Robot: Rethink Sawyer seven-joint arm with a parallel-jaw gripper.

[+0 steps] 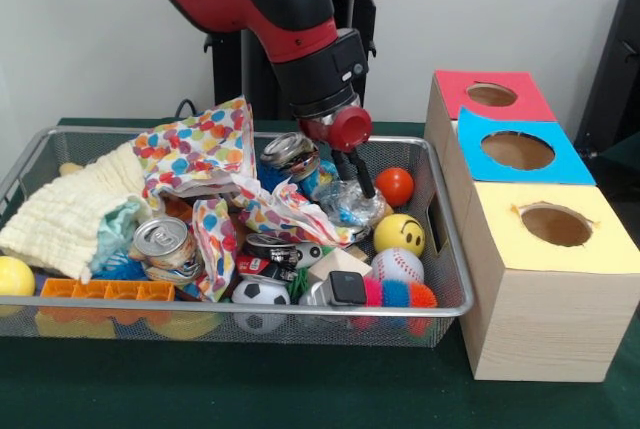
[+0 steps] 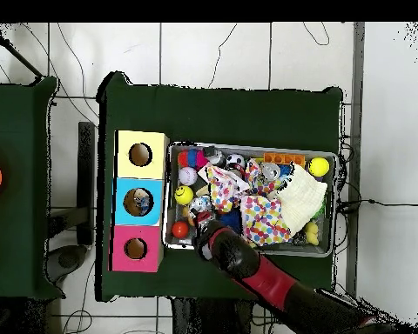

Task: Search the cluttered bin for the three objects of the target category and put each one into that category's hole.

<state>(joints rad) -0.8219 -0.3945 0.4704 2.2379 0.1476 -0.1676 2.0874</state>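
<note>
My hand (image 1: 368,192) is down in the bin (image 1: 452,279) on crinkly clear wrap (image 1: 352,204); grip state unreadable. Risk: wrap snags, dragging neighbouring can (image 1: 291,152) along.

The gripper (image 1: 366,192) reached into the bin (image 1: 448,249), its tips at crumpled clear plastic (image 1: 352,204); an orange ball (image 1: 394,186) lay at its three o'clock.
</note>
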